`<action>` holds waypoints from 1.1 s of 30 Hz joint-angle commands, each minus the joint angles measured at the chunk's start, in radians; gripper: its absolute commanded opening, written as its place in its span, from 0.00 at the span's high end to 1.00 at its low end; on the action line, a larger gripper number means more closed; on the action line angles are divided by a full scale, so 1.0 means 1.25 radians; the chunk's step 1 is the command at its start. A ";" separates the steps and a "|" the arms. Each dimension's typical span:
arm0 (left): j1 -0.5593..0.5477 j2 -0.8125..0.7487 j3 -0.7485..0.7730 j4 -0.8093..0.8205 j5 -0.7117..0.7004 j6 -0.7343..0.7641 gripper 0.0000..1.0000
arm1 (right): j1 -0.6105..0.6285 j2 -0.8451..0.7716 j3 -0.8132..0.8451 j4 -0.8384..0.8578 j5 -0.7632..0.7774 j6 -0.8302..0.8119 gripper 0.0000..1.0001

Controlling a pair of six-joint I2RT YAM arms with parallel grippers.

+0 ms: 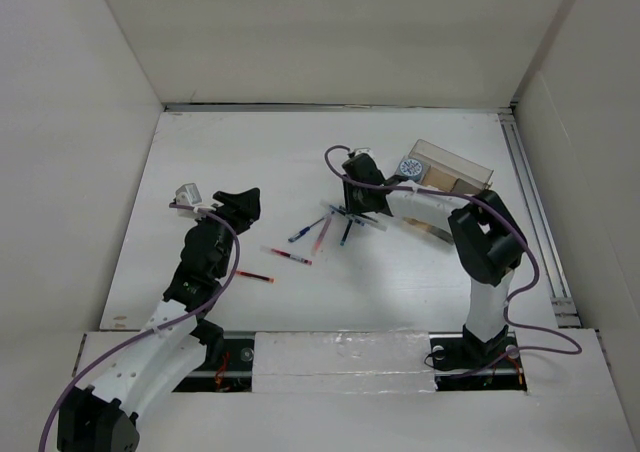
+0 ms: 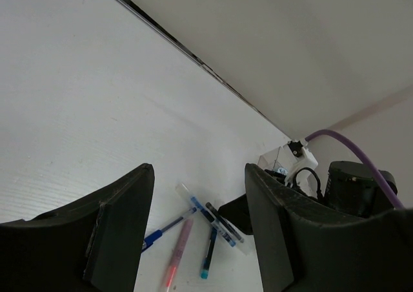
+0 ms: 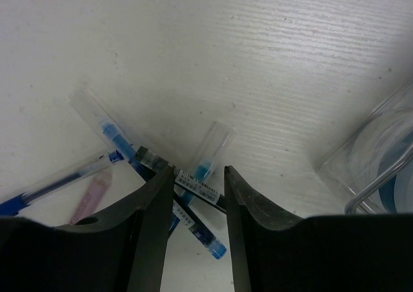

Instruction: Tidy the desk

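Observation:
The white desk [image 1: 250, 162] carries several pens scattered at its middle. My right gripper [image 1: 352, 212] is down over a crossed pile of them. Its open jaws [image 3: 198, 170] straddle a black pen with a white label [image 3: 200, 187], which lies on a blue pen [image 3: 122, 143] and a clear-capped blue pen [image 3: 210, 156]. I cannot tell whether the fingers touch the black pen. My left gripper [image 1: 248, 200] hovers open and empty [image 2: 199, 169] left of the pile. It looks toward a blue pen [image 2: 164, 230], a pink pen [image 2: 177, 250] and a teal-tipped pen [image 2: 210, 253].
Two red pens [image 1: 288, 256] [image 1: 254, 275] lie apart near the left arm. A clear plastic tray [image 1: 455, 172] with a tape roll [image 1: 410, 166] beside it stands right of the pile; its clear wall [image 3: 381, 169] shows close by. A metal rail [image 1: 530, 202] lines the right edge.

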 commanded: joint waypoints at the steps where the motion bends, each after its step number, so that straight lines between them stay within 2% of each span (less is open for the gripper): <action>1: -0.002 -0.001 0.018 0.037 0.007 0.011 0.46 | 0.002 0.010 0.023 -0.025 0.003 0.008 0.57; 9: -0.002 0.000 0.018 0.038 0.011 0.011 0.46 | -0.005 -0.038 -0.031 -0.002 -0.026 0.027 0.57; 17: -0.002 0.005 0.015 0.043 0.007 0.011 0.46 | -0.013 -0.022 -0.033 -0.025 -0.047 0.038 0.58; 18: -0.002 0.005 0.016 0.040 0.007 0.011 0.46 | -0.020 -0.021 -0.033 -0.025 -0.053 0.038 0.60; 19: -0.002 0.004 0.018 0.040 0.013 0.012 0.46 | -0.020 -0.022 -0.035 -0.024 -0.050 0.043 0.68; 22: -0.002 0.004 0.013 0.045 0.011 0.012 0.46 | -0.020 -0.032 -0.036 -0.019 -0.036 0.047 0.80; 24: -0.002 0.007 0.015 0.045 0.012 0.011 0.46 | -0.020 -0.044 -0.036 -0.020 -0.030 0.047 0.84; 25: -0.002 0.010 0.018 0.044 0.020 0.010 0.46 | -0.020 -0.054 -0.037 -0.018 -0.019 0.049 0.91; 33: -0.002 0.001 0.014 0.050 0.019 0.011 0.46 | -0.020 -0.123 -0.042 -0.020 -0.001 0.054 0.97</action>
